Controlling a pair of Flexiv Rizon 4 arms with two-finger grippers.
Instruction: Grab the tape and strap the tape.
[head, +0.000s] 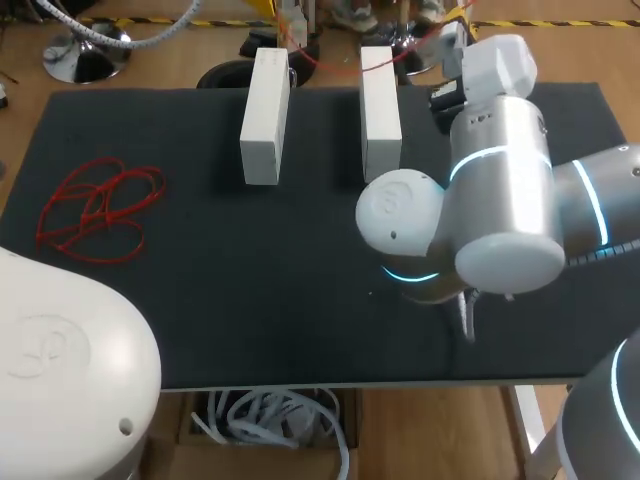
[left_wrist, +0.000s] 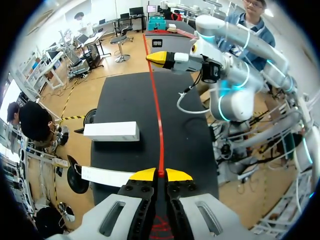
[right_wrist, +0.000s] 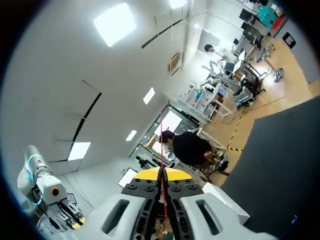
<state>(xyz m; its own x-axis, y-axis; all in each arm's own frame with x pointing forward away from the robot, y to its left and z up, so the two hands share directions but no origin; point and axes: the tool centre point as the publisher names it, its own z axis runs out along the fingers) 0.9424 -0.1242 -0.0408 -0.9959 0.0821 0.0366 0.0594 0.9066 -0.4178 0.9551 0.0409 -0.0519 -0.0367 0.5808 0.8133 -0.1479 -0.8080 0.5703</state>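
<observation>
A: Where's the red tape (head: 100, 210)?
B: Loose coils lie at the left of the table (head: 300, 300), and one strand runs taut between both grippers.
A: Jaws?
B: The left gripper (left_wrist: 160, 174) is pinched tight on it; the right gripper (right_wrist: 161, 172) likewise.

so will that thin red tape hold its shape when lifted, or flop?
Probably floppy: loose red loops lie tangled on the black table. Likely light, straight only under tension: the thin red tape runs taut between left gripper and right gripper.

The left claw (left_wrist: 160, 174) grips red tape (left_wrist: 158, 120) stretched taut above the dark tabletop (left_wrist: 125, 100) toward the right claw (left_wrist: 157, 58), beside two white blocks (left_wrist: 111, 131).
</observation>
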